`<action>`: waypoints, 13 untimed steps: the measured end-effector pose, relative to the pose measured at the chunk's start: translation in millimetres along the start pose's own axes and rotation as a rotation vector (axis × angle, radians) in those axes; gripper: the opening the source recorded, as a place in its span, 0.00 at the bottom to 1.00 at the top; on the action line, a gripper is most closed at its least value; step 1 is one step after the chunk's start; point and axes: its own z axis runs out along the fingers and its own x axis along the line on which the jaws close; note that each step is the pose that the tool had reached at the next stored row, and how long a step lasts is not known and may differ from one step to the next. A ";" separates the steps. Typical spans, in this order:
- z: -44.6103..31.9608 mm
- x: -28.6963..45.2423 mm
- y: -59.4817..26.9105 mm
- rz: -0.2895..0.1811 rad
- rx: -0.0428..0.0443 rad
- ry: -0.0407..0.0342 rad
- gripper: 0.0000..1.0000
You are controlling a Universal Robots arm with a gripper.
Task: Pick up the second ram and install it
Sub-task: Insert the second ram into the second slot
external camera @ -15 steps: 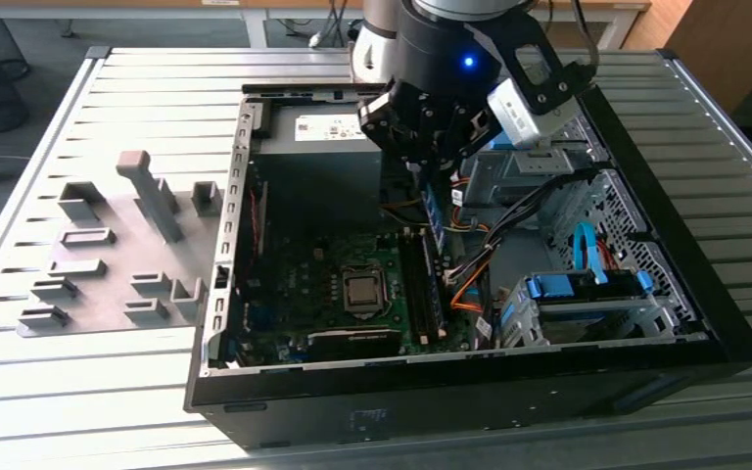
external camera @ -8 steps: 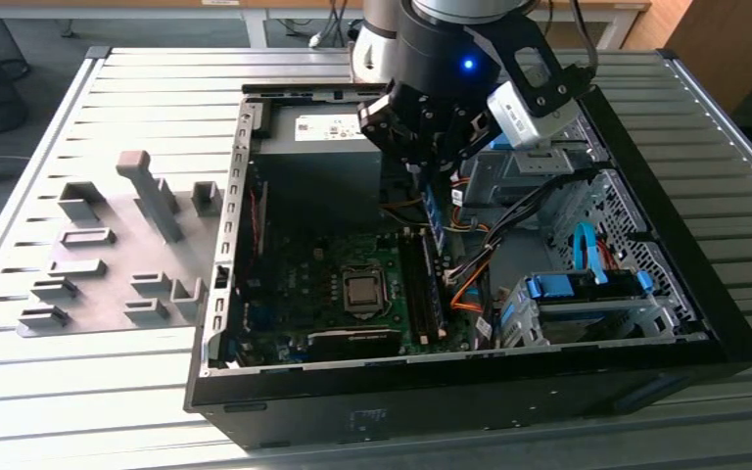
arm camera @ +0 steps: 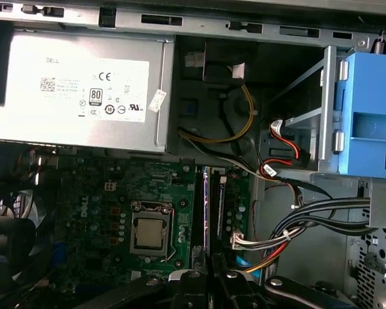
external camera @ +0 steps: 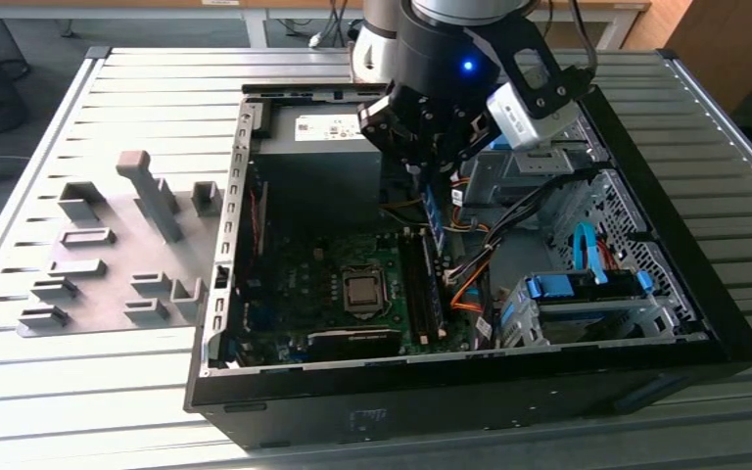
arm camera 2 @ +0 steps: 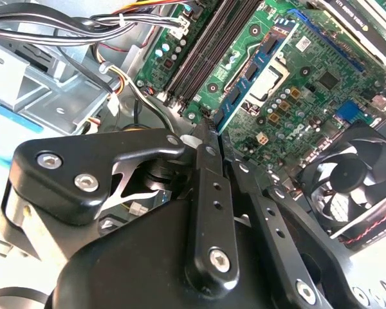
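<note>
Exterior view, from its left to its right: grey slatted worktop (external camera: 115, 382) carries a grey holder tray (external camera: 109, 259) w/ upright pegs, right beside the PC. Open black computer case (external camera: 481, 392) sits at center, side panel off, top rim open all round. Inside: green motherboard (external camera: 337, 284) w/ bare CPU in its socket (external camera: 363, 291), memory slots (external camera: 418, 284) just beside it on the exterior view's right. End effector (external camera: 437, 166) hangs above the case interior, closed narrow on the second ram (external camera: 437, 217), which hangs on edge above the slots and is not seated. Little room there: orange/black cables (external camera: 481, 269) crowd close on the exterior view's right, then the drive cage w/ blue clips (external camera: 586, 289).

Second wrist view: fingers (arm camera 2: 209, 193) pinch the ram (arm camera 2: 244, 87), its lower part hidden behind the black finger links; a fan (arm camera 2: 350, 183) is cut off at the frame edge.

First wrist view: power supply (arm camera: 77, 90) along the case's rim; end effector (arm camera: 212, 283) cut off by the frame edge, ram edge-on and hard to make out.
</note>
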 end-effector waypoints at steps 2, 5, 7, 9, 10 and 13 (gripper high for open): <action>1.9 0.1 -0.1 0.000 -0.0001 0.0000 0.14; 7.0 0.2 -1.7 0.000 0.0000 0.0000 0.14; 10.5 0.3 -3.7 0.000 0.0001 0.0000 0.14; 14.0 0.4 -5.4 0.000 0.0002 0.0001 0.14; 15.9 0.5 -6.0 0.000 0.0001 0.0000 0.14; 21.4 0.6 -6.7 0.000 0.0001 0.0000 0.14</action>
